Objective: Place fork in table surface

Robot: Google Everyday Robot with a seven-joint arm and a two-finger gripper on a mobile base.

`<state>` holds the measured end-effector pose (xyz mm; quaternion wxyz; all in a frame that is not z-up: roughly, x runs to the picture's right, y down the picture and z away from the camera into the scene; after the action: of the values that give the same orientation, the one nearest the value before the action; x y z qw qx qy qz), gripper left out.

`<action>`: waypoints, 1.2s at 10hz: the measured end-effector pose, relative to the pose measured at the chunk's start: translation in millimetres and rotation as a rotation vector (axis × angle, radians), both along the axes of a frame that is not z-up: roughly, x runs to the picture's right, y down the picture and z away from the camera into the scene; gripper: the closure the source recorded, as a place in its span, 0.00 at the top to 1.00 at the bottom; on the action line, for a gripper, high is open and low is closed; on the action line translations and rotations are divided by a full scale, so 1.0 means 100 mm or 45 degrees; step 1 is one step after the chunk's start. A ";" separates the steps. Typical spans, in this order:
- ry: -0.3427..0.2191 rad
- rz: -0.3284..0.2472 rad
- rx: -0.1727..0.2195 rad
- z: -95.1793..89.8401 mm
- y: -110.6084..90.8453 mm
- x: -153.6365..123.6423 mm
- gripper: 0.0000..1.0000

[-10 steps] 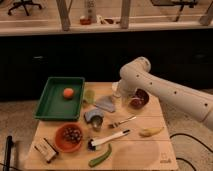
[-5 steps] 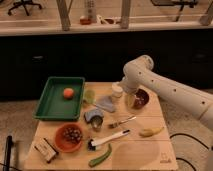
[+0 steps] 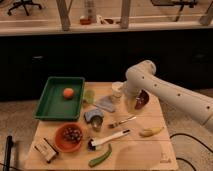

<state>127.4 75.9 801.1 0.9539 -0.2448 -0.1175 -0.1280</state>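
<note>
The fork [image 3: 122, 121] lies flat on the light wooden table surface [image 3: 145, 152], near its middle, with the darker pronged end pointing left. It lies apart from the other things. My gripper [image 3: 130, 104] hangs at the end of the white arm over the back right of the table, beside a dark red bowl [image 3: 142, 98]. It is above and a little behind the fork, not touching it.
A green tray [image 3: 52, 107] holding an orange ball [image 3: 68, 92] is at the back left. A white-handled tool with a black head [image 3: 108, 139], a green pod [image 3: 100, 156], a banana [image 3: 151, 132], a bowl of grapes [image 3: 70, 136], a metal cup [image 3: 95, 119] and a small box [image 3: 46, 149] also lie on the table.
The arm has shifted a little to the right over the back of the table. The fork and the other things have not moved.
</note>
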 end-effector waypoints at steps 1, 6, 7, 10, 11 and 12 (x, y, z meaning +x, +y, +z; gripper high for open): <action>-0.010 0.004 -0.011 0.03 0.06 -0.01 0.80; -0.051 0.044 -0.042 0.25 0.40 -0.12 0.80; -0.055 0.067 -0.040 0.27 0.48 -0.13 0.80; -0.075 0.107 -0.037 0.35 0.62 -0.19 0.80; -0.084 0.116 -0.040 0.38 0.66 -0.22 0.80; -0.090 0.126 -0.046 0.41 0.70 -0.23 0.80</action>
<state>104.5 146.1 842.4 0.9498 -0.2512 -0.1652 -0.0871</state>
